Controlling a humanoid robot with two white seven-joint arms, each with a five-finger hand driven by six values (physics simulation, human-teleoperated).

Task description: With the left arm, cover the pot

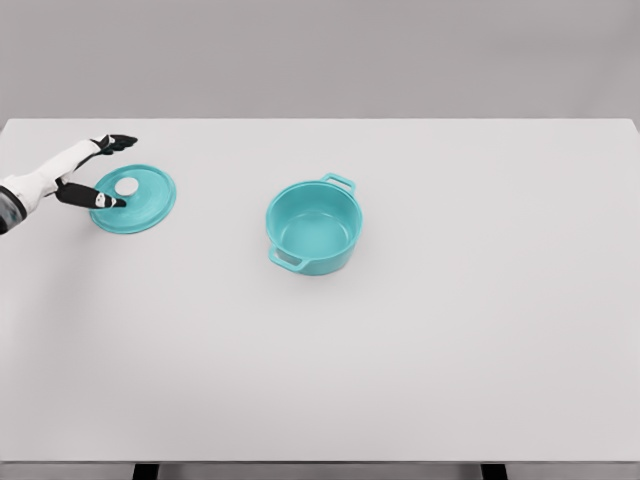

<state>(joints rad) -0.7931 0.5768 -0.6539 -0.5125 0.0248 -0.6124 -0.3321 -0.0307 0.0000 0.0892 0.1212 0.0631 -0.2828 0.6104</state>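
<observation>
While lid (134,199) lies apart, pot (314,227) uncovered; left hand (93,170) spread

Bare table (450,350) between lid (140,205) and open pot (313,228), seemingly unobstructed.

No readable text, labels, brands or numbers on any surface in head view

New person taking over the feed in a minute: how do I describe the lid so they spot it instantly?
Start at the white table and look to its far left, where the left hand comes in with fingers spread. The lid lies flat there, partly under the fingertips. It is a teal disc with a white round centre, well left of the open teal pot, which is deep and has two handles.
</observation>
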